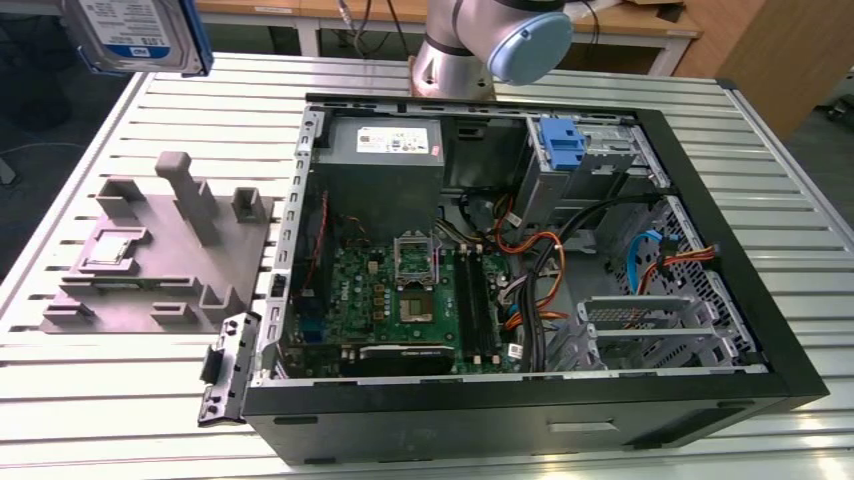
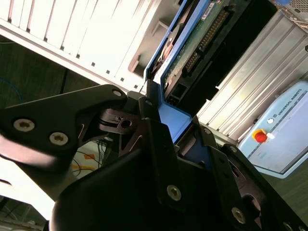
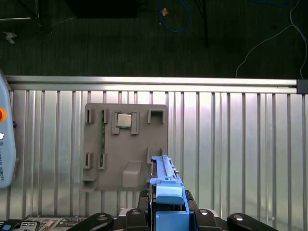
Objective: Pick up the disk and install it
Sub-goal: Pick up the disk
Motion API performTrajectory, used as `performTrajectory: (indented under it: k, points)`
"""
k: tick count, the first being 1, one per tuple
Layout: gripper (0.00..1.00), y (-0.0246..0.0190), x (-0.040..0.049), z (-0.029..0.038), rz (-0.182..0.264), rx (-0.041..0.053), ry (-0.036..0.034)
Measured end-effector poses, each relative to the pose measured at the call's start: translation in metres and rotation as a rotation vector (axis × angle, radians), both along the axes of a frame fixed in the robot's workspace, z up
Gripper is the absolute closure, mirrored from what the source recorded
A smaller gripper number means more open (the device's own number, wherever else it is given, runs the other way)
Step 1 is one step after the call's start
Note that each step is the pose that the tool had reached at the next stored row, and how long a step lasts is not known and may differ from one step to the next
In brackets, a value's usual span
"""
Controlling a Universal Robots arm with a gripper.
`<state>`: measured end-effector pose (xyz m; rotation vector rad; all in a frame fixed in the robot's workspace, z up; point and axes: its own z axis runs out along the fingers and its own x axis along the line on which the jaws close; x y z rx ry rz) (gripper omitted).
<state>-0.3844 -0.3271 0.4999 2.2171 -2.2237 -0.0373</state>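
The disk [image 1: 134, 35] hangs high over the table's far corner at the exterior view's left, label facing out, blue bracket along its edge. In the second wrist view my gripper [image 2: 168, 130] is shut on the disk [image 2: 202, 33], black fingers [image 2: 154, 139] clamping the blue bracket, the green circuit-board side showing. In the first wrist view the disk [image 3: 166, 192] stands edge-on in the gripper [image 3: 168, 211], above the slatted table. The open computer case [image 1: 747, 300] lies well to the exterior view's right of the disk.
A grey holder block [image 1: 160, 250] lies on the table beside the case; it carries a small chip [image 3: 124, 120]. Inside the case are a power-supply box [image 1: 380, 140], a blue bracket [image 1: 567, 140] in the far bay and a metal cage [image 1: 654, 325]. A pendant [image 2: 279, 134] rests nearby.
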Motion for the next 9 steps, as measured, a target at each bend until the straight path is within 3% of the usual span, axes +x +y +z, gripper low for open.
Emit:
performTrajectory:
  k: [9]
  points:
    - [0.64, 0.0, 0.0043, 0.0, 0.0, 0.0, 0.0]
